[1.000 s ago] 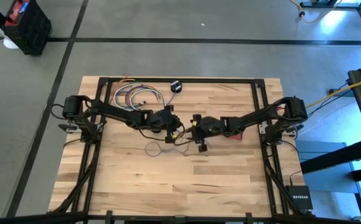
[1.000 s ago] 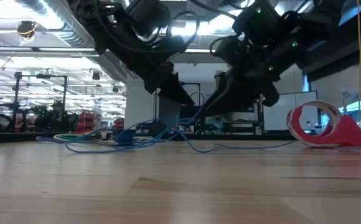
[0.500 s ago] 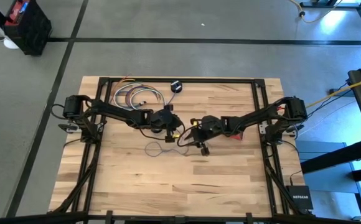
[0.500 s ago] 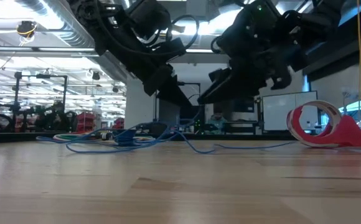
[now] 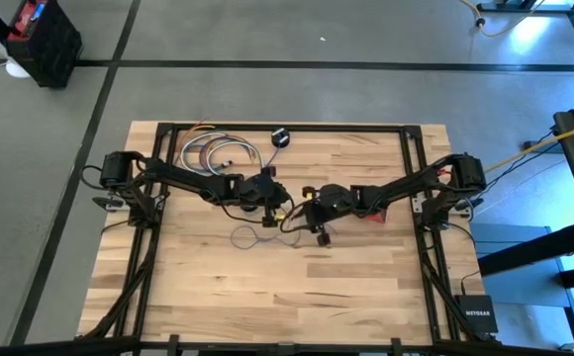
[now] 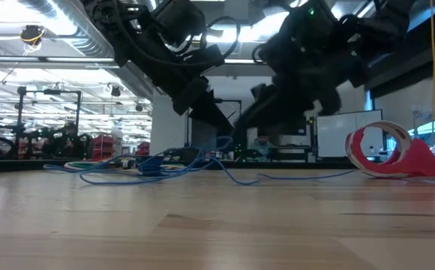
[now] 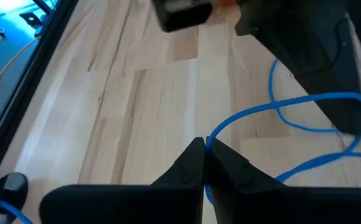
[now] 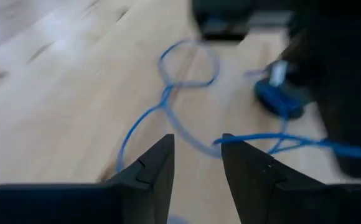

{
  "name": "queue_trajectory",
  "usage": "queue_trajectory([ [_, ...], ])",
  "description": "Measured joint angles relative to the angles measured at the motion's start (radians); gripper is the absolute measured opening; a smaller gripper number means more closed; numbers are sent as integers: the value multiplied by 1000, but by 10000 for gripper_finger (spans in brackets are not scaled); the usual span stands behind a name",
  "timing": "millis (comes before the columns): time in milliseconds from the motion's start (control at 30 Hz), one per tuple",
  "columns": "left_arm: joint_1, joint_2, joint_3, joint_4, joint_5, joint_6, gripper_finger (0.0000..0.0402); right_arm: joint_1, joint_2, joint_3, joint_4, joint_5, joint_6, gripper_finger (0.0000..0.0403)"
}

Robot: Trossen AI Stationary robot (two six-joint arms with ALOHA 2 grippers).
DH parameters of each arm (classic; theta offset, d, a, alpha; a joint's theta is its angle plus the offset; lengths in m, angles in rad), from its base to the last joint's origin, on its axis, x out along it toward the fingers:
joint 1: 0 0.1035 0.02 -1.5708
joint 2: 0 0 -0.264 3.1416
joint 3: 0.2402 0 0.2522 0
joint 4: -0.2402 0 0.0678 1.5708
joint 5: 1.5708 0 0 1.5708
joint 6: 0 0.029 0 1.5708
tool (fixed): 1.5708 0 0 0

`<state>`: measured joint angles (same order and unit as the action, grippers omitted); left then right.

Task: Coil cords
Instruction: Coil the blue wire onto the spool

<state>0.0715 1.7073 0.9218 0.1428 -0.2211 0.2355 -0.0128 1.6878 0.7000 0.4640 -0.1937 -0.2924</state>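
Pale wooden planks form the table (image 5: 297, 287) beneath my two dark arms, which meet near its middle, with a concrete floor around it. My left pincer (image 7: 204, 149) is pinched together on the thin blue cord (image 7: 274, 109) — the cord rises from between the fingertips, and its other loops lie on the wood (image 5: 252, 237) just in front of both arms. My right pincer (image 8: 196, 152) hangs close opposite with its fingers apart, holding nothing — the blue cord (image 8: 168, 93) lies on the table beyond them.
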Motion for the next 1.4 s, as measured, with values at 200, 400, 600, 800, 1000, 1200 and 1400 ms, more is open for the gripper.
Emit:
queue_trajectory([
  [200, 2, 0, 0, -11, 0, 0, 6, -1, 1, -1, -105, -74, 6, 138],
  [400, 10, 0, 0, -28, 0, -11, 2, 0, 1, -1, -106, -68, 8, 138],
  [600, 5, 0, 0, -9, 0, -2, 8, -2, 1, -1, -63, 140, -24, 138],
  [800, 5, 0, 0, -3, 0, -1, 10, -1, 1, -1, -1, 18, -25, 138],
  [1000, 7, 0, 0, -6, 0, -3, 10, 0, 1, -1, -54, -155, 0, 138],
  [1200, 8, 0, 0, -6, 0, -4, 10, 0, 1, -1, -106, -64, 0, 138],
  [1400, 5, 0, 0, 4, 0, -1, 10, -2, 1, -2, -61, 80, -26, 138],
])
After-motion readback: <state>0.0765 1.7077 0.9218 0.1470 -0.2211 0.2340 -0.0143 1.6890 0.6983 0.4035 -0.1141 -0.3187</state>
